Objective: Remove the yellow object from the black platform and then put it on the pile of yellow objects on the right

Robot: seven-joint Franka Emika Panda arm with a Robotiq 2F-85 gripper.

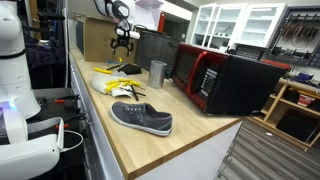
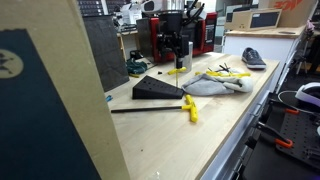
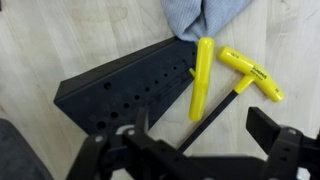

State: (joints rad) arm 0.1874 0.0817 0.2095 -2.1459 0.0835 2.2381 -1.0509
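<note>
The black platform (image 3: 120,95) (image 2: 158,90) is a wedge-shaped block with rows of holes, lying on the wooden counter. A yellow T-handle (image 3: 202,75) tool stands upright in a hole at its narrow end. A yellow T-handle tool (image 3: 252,73) (image 2: 190,108) with a long black shaft lies beside it. The pile of yellow objects (image 2: 226,72) (image 1: 118,70) rests on a grey cloth (image 2: 212,86). My gripper (image 3: 200,135) (image 2: 175,50) (image 1: 122,40) is open and empty, hovering above the platform and the yellow handles.
A grey shoe (image 1: 142,118) (image 2: 254,58) lies near the counter's end. A metal cup (image 1: 157,73) and a red-and-black microwave (image 1: 225,80) stand along the back. A board (image 2: 60,100) fills the near left of an exterior view.
</note>
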